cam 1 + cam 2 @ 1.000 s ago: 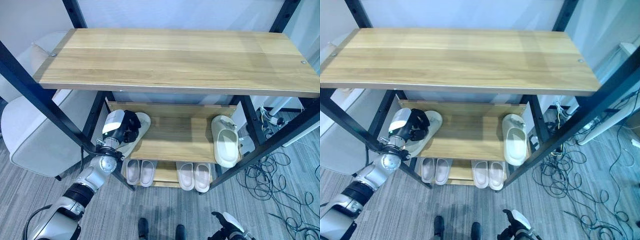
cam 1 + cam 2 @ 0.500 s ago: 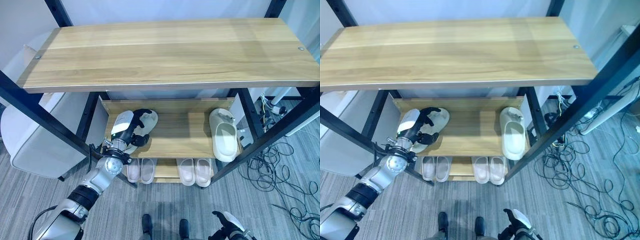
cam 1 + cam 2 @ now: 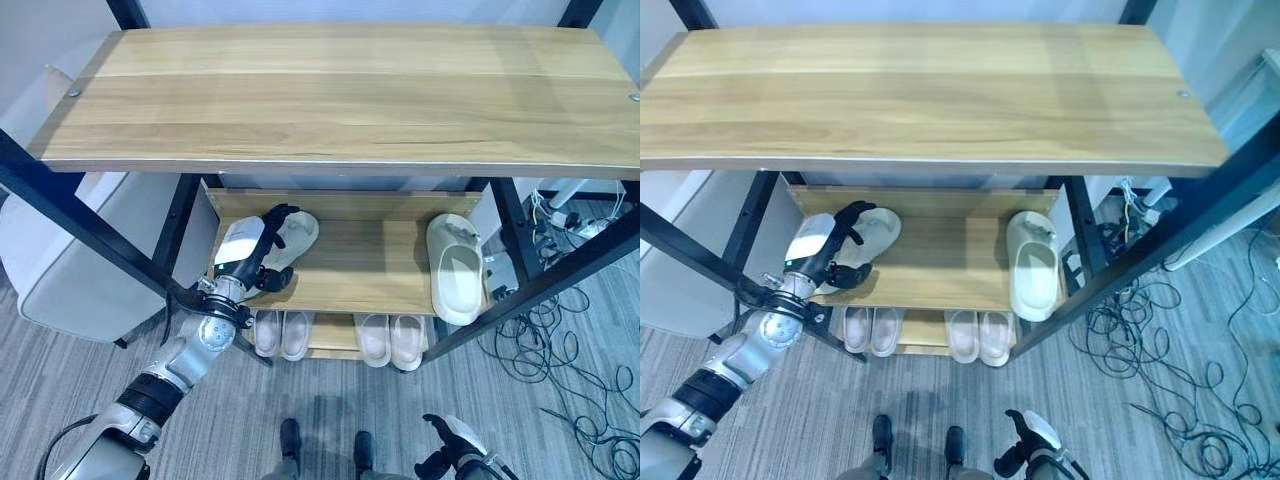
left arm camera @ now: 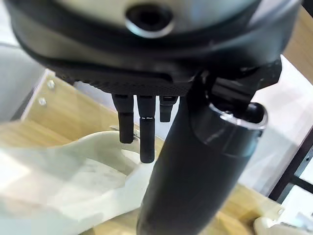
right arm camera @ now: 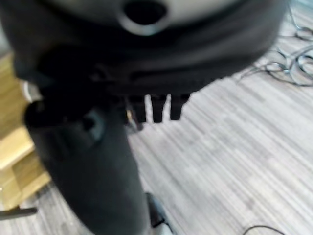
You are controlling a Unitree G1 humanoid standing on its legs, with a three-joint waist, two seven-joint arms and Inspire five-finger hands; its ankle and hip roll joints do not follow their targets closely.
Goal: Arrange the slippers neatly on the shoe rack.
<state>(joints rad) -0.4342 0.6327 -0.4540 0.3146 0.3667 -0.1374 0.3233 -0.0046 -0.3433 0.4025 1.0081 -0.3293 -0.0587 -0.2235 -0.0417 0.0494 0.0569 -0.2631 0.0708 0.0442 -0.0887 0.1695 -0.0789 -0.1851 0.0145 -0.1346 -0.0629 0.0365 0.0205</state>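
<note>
A cream slipper (image 3: 298, 232) lies at the left end of the rack's middle shelf (image 3: 350, 265), toe towards the back. My left hand (image 3: 245, 256) rests on its near half, open, fingers spread along the slipper and thumb by its side. In the left wrist view the straight fingers (image 4: 141, 129) reach over the slipper (image 4: 73, 169). A second cream slipper (image 3: 453, 270) lies at the shelf's right end, its heel past the front edge. My right hand (image 3: 450, 462) hangs low over the floor, open and holding nothing (image 5: 98, 147).
Two pairs of pale slippers (image 3: 282, 335) (image 3: 390, 340) stand on the bottom shelf. A wide wooden top board (image 3: 340, 95) overhangs the middle shelf. Black frame posts (image 3: 90, 215) slant at both sides. A pale chair (image 3: 70, 275) is on the left, loose cables (image 3: 560, 335) on the right.
The camera has shifted. My left hand's fingers have uncurled from the left slipper and spread over it; the slipper lies a little further in on the shelf.
</note>
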